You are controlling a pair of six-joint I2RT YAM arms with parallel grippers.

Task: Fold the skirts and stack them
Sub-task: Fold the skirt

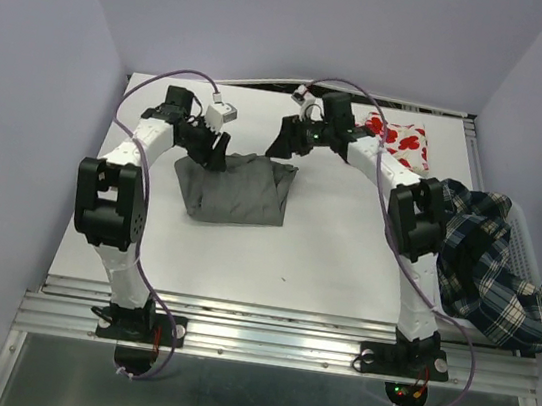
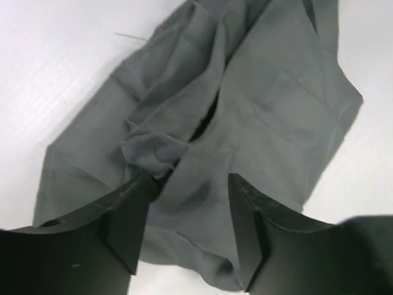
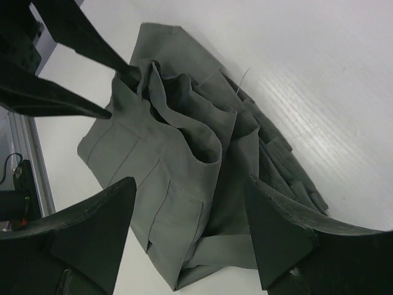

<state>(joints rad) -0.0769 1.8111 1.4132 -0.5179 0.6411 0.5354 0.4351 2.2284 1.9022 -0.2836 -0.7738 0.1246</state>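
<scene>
Rumpled grey skirt [image 1: 237,193], soft creased folds, smooth white table [image 1: 323,261]

Grey skirt [image 1: 235,190]: matt woven cloth; table [image 1: 343,264] smooth.

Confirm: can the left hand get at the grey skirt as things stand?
Probably yes. The left hand hangs open right over the grey skirt, with cloth already between its fingers; nothing blocks it.

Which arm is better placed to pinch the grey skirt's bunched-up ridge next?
Left, probably. The left claw is open, down on the grey skirt with the ruck at its fingertips; the right claw is open too but looks higher off the cloth.
</scene>
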